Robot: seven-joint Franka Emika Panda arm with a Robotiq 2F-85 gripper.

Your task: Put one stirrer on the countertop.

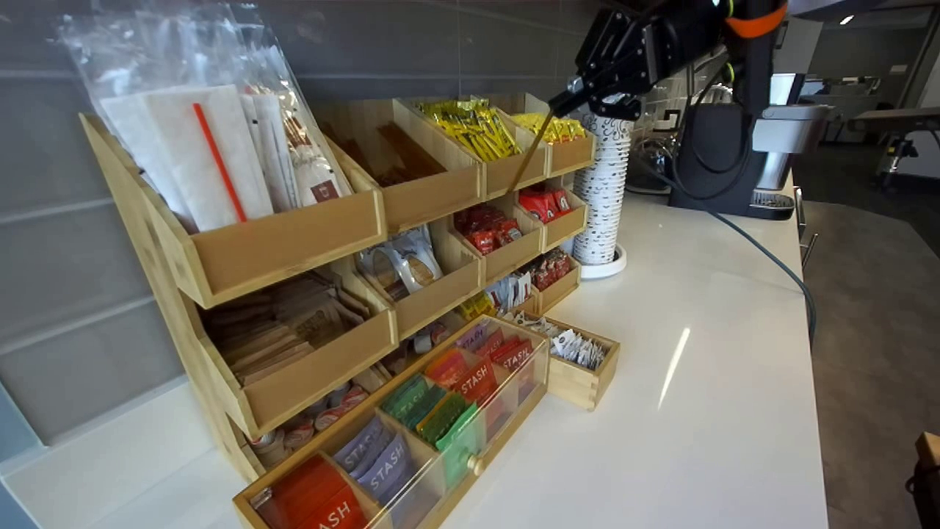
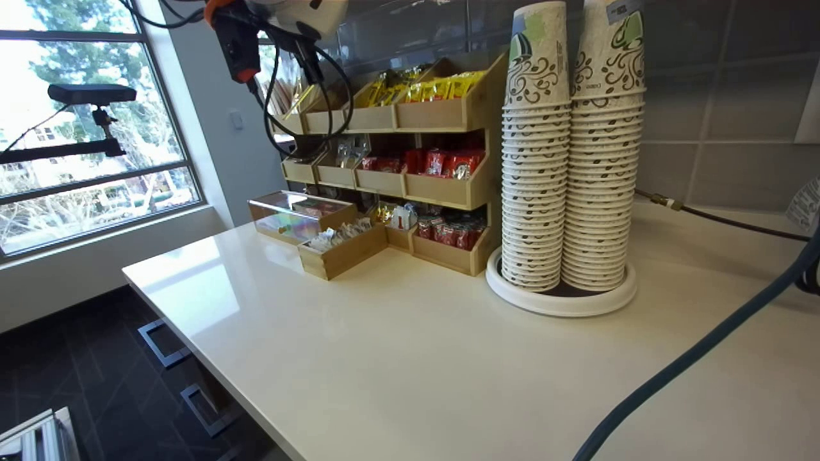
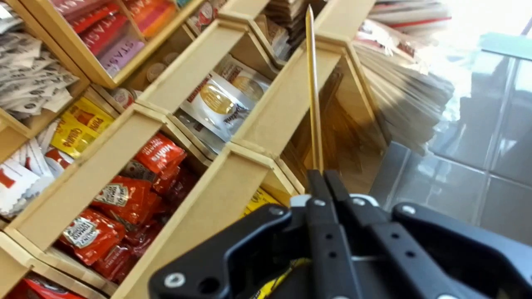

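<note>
Slantwise, a thin, straight wooden stirrer [image 3: 314, 95] juts from the black gripper [image 3: 324, 172], which is clamped toward one end of it, near the top tier of the slant-sided wooden rack [image 1: 433, 197]. Well below, the smooth, glossy white countertop [image 2: 384, 346] stretches wide between ribbed paper cup stacks [image 2: 535, 192] and its straight front edge.

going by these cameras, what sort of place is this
Likely an office break room's coffee corner, judging by the wooden condiment rack, the stacked paper cups and the packets marked STASH.
</note>
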